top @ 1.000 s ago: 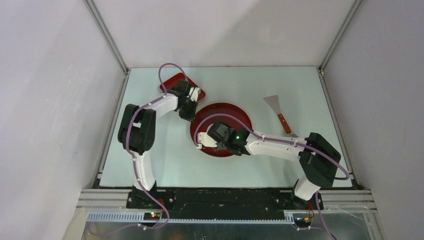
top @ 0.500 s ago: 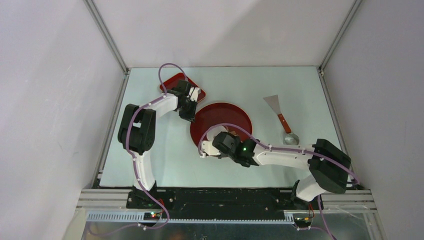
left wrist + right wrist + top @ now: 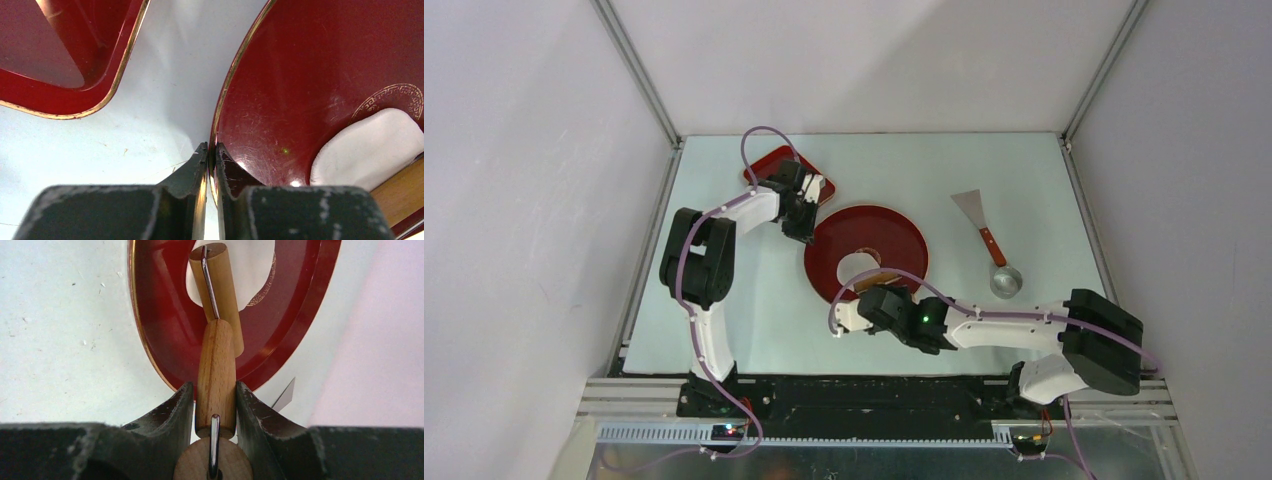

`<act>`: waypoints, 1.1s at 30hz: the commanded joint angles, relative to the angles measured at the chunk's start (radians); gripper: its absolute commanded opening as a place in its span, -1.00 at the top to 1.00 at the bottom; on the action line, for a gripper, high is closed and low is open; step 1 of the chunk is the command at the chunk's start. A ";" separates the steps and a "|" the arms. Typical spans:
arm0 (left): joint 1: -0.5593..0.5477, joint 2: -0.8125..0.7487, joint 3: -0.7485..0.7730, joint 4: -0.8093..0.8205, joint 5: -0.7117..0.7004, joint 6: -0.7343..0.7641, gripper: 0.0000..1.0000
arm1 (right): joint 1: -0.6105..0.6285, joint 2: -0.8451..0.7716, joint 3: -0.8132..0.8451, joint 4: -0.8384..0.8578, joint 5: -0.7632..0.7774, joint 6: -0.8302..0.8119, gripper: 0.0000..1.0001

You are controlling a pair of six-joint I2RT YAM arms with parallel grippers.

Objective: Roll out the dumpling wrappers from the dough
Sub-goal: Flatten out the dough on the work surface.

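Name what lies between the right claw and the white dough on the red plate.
A wooden rolling pin: the right claw grips its handle, its barrel reaches the dough on the red plate. The right wrist view shows this.

Quick tally, running thru: 2 arms, the left arm (image 3: 709, 270) & the right arm (image 3: 1004, 325). Red dishes, 2 total: 1 round plate (image 3: 904, 235), 1 square tray (image 3: 769, 160). White dough disc (image 3: 856, 268): just 1. Tools, 3 altog.: 1 wooden roller (image 3: 216, 370), 1 scraper (image 3: 979, 215), 1 sm. metal cup (image 3: 1005, 281).
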 commanded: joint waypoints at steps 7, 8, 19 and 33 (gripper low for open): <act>0.017 0.002 0.027 0.002 -0.021 0.004 0.72 | 0.030 0.043 -0.064 -0.264 -0.253 0.011 1.00; 0.017 0.002 0.026 0.002 -0.021 0.004 0.72 | 0.030 0.040 -0.064 -0.274 -0.262 0.010 1.00; 0.016 0.003 0.028 0.003 -0.022 0.004 0.72 | 0.027 -0.031 -0.064 -0.338 -0.305 0.014 1.00; 0.017 0.003 0.029 0.002 -0.014 0.007 0.72 | -0.208 -0.208 0.227 -0.308 -0.314 -0.001 1.00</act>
